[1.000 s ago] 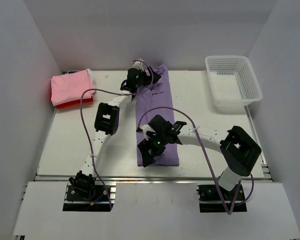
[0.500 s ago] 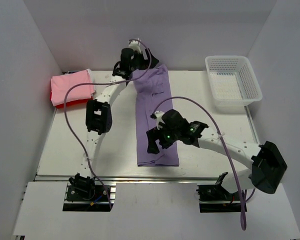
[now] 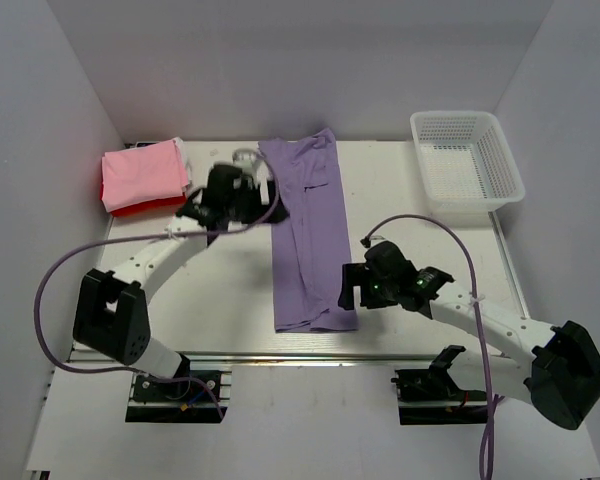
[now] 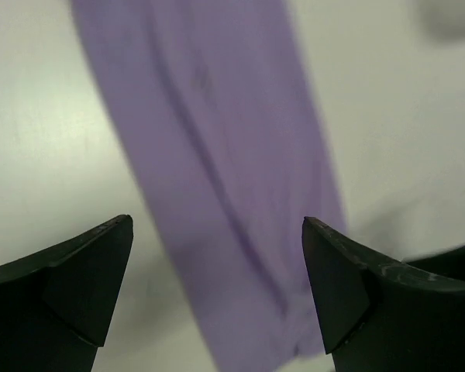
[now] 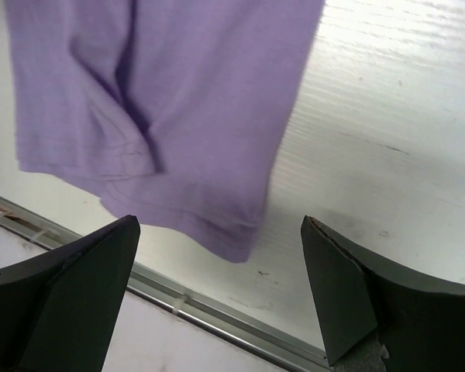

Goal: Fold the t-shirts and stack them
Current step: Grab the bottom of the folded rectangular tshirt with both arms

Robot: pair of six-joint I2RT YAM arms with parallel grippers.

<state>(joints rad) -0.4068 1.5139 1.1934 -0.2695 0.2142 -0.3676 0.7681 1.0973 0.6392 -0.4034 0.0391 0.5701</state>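
Note:
The lavender-purple t-shirt (image 3: pixel 308 235) lies folded into a long narrow strip down the middle of the table; it also shows in the left wrist view (image 4: pixel 217 147) and the right wrist view (image 5: pixel 163 101). A folded pink t-shirt (image 3: pixel 142 172) lies on a red t-shirt (image 3: pixel 132 208) at the far left. My left gripper (image 3: pixel 263 197) is open and empty, just left of the strip's upper half. My right gripper (image 3: pixel 348 290) is open and empty, just right of the strip's near end (image 5: pixel 232 232).
A white mesh basket (image 3: pixel 465 165) stands at the far right. The table's metal front edge (image 5: pixel 217 310) runs close below the shirt's near end. White walls enclose the table on three sides.
Both grippers have let go of the purple shirt and drawn back. My left arm swung from the far end to the strip's left side. My right arm moved right, off the near end.

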